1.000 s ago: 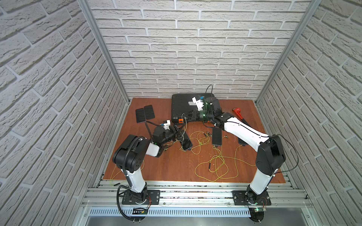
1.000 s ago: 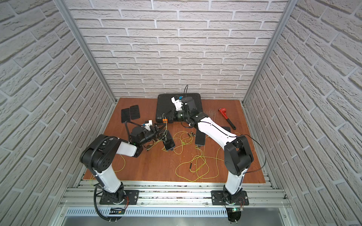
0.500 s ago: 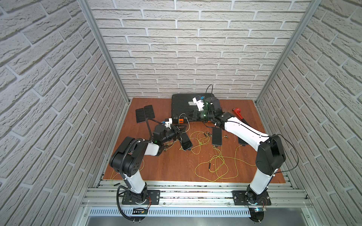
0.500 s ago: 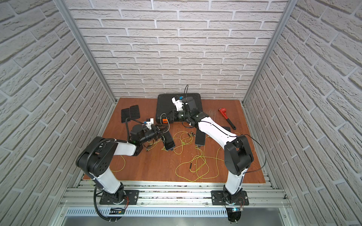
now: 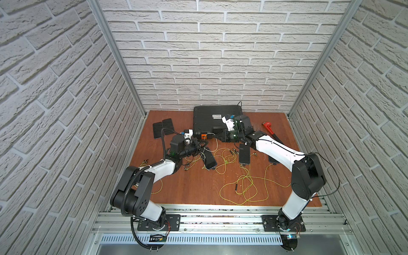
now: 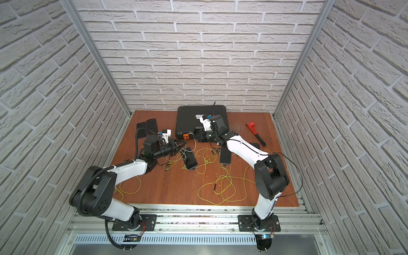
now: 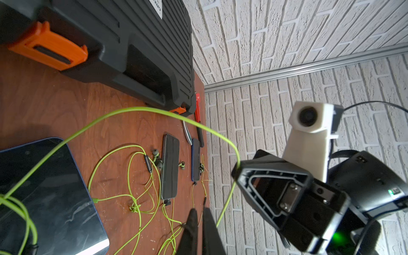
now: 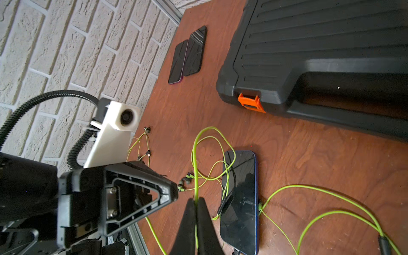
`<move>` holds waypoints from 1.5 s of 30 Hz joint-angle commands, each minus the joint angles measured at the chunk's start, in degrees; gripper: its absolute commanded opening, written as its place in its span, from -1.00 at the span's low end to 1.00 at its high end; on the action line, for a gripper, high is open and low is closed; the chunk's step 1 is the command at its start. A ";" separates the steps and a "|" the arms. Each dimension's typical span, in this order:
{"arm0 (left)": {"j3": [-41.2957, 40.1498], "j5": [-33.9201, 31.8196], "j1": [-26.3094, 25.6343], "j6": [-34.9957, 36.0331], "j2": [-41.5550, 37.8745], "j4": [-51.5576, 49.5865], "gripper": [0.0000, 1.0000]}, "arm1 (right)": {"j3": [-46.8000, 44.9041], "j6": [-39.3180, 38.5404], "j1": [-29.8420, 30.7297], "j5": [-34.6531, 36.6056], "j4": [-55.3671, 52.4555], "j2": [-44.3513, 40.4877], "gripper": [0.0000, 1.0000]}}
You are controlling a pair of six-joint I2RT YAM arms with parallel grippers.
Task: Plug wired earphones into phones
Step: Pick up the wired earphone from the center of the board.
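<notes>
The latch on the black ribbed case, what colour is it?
The plastic latch is orange; the left wrist view shows it best.

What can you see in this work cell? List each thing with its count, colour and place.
phones: five, black, two back left, three mid-table
earphones: several, yellow-green cords, looped across the middle and front
case: one, black with orange latches, back centre
pipe wrench: one, red, back right
table: one, brown wood
arms: two, white and black, front rail
left hand: black, shut on a thin earphones cord
right hand: black, shut on an earphones cord
</notes>
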 commanded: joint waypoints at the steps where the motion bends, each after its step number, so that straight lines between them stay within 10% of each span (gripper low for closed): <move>1: 1.55 0.15 0.58 3.73 -1.45 -3.84 -1.00 | 0.42 -2.57 0.00 -1.79 0.25 -3.03 -0.57; 5: 3.58 1.63 1.62 8.41 -2.52 -9.63 -1.00 | 4.56 -15.45 -1.39 -1.37 -17.44 -5.09 0.15; 7: 5.29 2.72 2.32 11.16 -3.10 -13.46 -1.00 | 4.48 -20.22 -3.04 -1.29 -21.75 -7.02 0.20; 14: 12.40 10.18 2.65 17.10 -1.99 -20.16 -1.00 | 2.90 -29.56 -2.64 -17.72 -15.38 -6.86 -0.28; 19: 14.50 13.49 1.95 17.68 -1.53 -17.68 -1.00 | 3.48 -26.25 -1.06 -23.80 -6.39 -1.05 -0.21; 29: 15.88 13.41 0.94 19.40 -0.76 -17.24 -1.00 | 2.10 -18.33 1.58 -25.66 6.53 2.00 -0.05; 45: 15.24 10.82 0.93 16.37 0.04 -11.71 -1.00 | 0.83 -9.63 3.42 -25.94 15.09 4.68 -0.60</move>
